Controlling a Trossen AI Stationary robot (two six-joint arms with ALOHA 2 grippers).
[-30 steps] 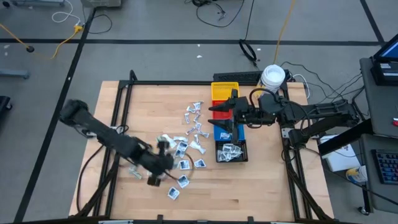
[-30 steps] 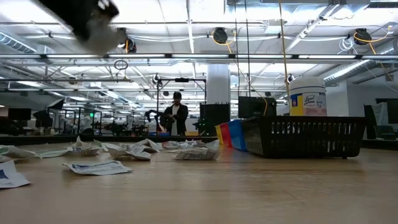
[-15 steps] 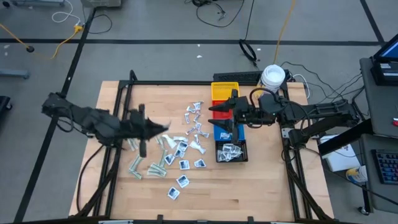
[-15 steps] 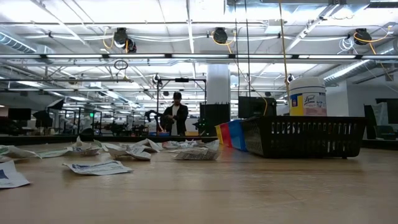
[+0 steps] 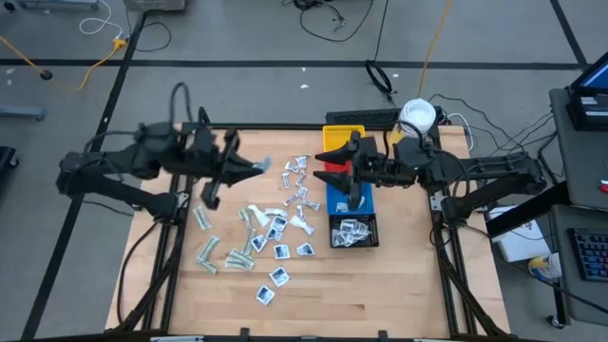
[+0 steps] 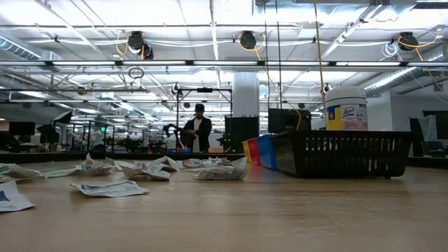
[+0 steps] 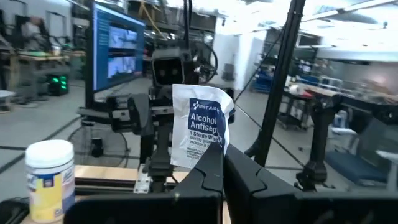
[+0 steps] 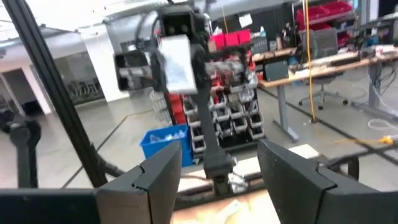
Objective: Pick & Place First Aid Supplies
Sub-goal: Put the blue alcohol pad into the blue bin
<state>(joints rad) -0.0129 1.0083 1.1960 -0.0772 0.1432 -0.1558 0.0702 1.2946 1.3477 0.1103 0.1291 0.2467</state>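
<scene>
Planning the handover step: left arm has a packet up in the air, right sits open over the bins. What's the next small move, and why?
Probably carry it right, toward the open right gripper. The left gripper is shut on an alcohol wipe packet held above the table, short of the bins, and the two arms face each other, so a handover looks likely.

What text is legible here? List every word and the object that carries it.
"FIRST AID", "Alcohol Antisep...", "1 Sterile Wip...": on the white square packet with the blue panel, pinched in the left gripper's fingers.
Yellow label of the big white plastic jar: script brand, too small to read.
Flat paper packets scattered on the table: print too small.
</scene>
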